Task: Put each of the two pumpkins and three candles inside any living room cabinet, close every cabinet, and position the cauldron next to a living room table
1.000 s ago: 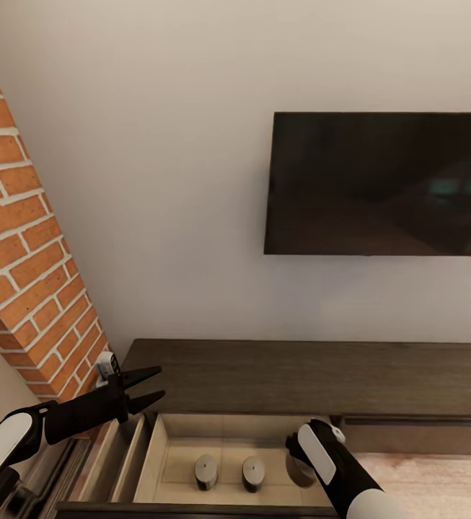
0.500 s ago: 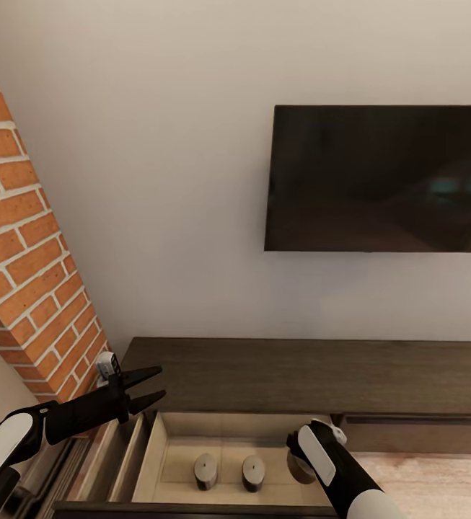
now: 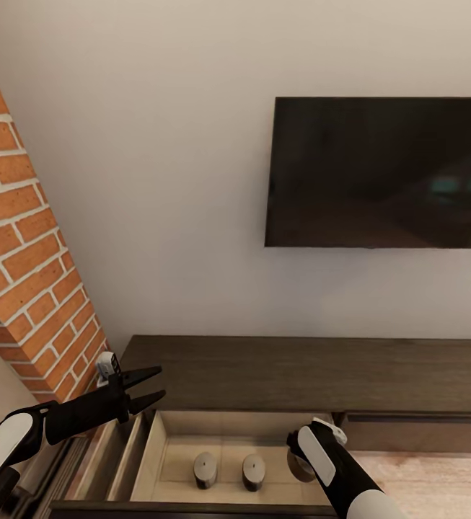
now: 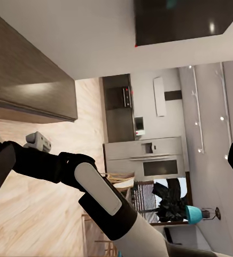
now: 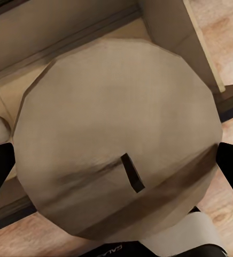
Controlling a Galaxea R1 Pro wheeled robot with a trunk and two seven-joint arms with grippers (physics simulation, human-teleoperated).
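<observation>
While the right gripper [image 5: 116, 176] stays clamped on the third candle [image 5: 116, 144] above the cabinet [image 3: 300, 371] drawer, beside two candles [image 3: 205, 470] inside, lower it upright and clear of them before releasing. The left gripper [image 3: 147, 388] hangs apart, empty.

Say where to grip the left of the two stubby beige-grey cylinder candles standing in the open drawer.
Grip the left beige-grey candle across its round side wall, coming straight down from above: it stands upright, the pale drawer walls likely block sideways approaches, and the neighbouring candle stands apart, leaving finger room.
</observation>
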